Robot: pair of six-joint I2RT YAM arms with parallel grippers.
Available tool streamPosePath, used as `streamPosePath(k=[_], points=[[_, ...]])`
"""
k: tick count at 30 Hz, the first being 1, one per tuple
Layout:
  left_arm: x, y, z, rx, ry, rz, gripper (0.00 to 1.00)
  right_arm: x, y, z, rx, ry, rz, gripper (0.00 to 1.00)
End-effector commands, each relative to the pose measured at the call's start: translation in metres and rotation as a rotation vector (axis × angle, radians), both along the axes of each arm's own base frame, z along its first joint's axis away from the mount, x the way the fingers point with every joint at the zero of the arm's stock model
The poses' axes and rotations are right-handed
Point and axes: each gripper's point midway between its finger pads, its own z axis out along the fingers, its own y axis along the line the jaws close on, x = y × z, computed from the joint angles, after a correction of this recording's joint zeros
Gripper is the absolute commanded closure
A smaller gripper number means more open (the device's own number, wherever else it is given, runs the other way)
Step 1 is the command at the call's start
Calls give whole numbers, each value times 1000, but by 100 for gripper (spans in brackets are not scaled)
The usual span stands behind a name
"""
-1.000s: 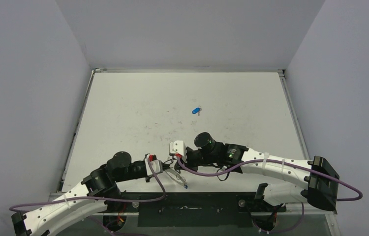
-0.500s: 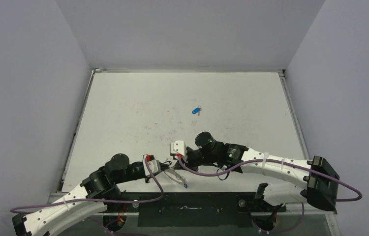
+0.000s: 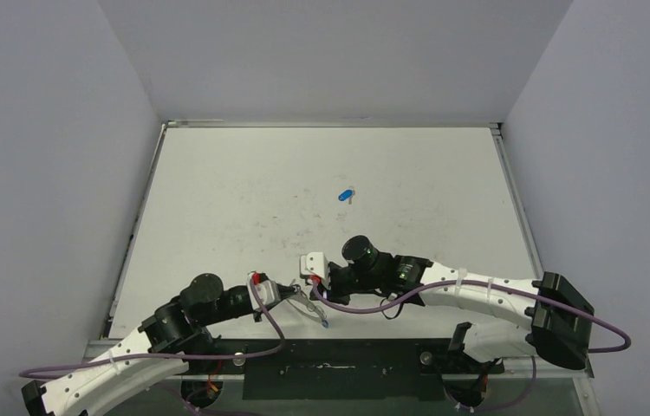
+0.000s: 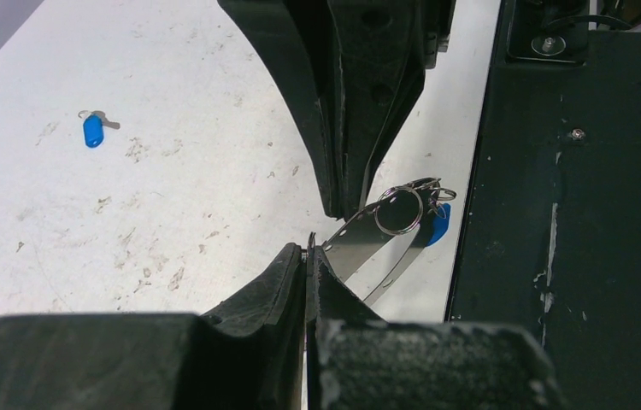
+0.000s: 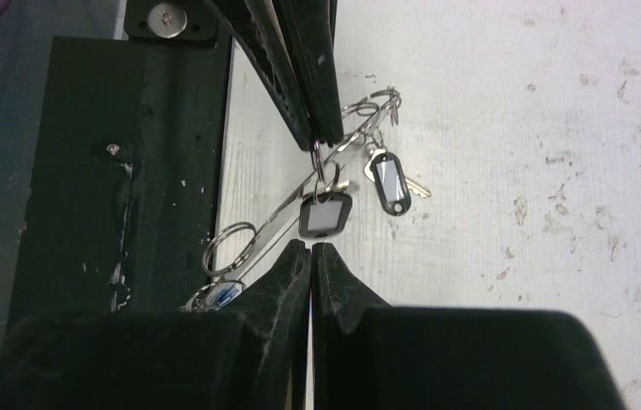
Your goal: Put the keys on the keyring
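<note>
The keyring (image 3: 308, 306) is a thin silver hoop held off the table near its front edge. My left gripper (image 3: 290, 294) is shut on one end of it (image 4: 368, 235); in the right wrist view its fingers pinch the hoop (image 5: 274, 218) from above. Two black-capped keys (image 5: 326, 213) (image 5: 390, 184) and a blue-capped key (image 5: 214, 295) hang from its loops. My right gripper (image 5: 310, 249) is shut, its tips just under the black key. I cannot tell if it pinches anything. A loose blue key (image 3: 345, 195) lies mid-table, also in the left wrist view (image 4: 92, 130).
The black mounting plate (image 3: 330, 364) runs along the table's front edge right below the keyring. Grey walls enclose the white, scuffed table (image 3: 243, 191) on three sides.
The left arm has drawn back slightly toward its base and the right gripper has shifted a little. The keyring stays between the two grippers. The loose blue key has not moved.
</note>
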Motion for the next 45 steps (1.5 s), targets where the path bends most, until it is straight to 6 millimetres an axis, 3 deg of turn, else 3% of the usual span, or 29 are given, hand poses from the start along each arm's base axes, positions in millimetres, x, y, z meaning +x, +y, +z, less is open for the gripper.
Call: streamPosePath(k=[1,6,12,15,22,26,29,33,36,41,45], points=[[4,-2,21,-71,-37,20,100,7,-2,-8,-16,-16,-13,100],[5,-2,21,-75,-37,24,100,12,-2,-5,-12,-21,-51,97],[13,-2,16,-69,-15,72,100,39,-13,22,71,-56,-248,46],[19,-6,14,-75,-7,93,100,61,-23,35,132,-61,-368,29],[39,-26,4,-32,-9,112,100,102,-44,40,186,22,-591,12],[51,-39,-6,47,-27,97,100,126,-56,32,212,125,-731,1],[58,-53,-8,75,-47,66,100,138,-67,25,229,188,-805,0],[68,-71,-5,84,-49,46,62,156,-91,17,221,243,-927,0],[80,-77,3,71,-15,98,46,163,-107,11,213,261,-1033,0],[89,-78,18,-48,130,216,33,159,-115,-10,189,324,-1105,0],[86,-70,9,-111,306,321,31,148,-118,-41,100,432,-1146,0]])
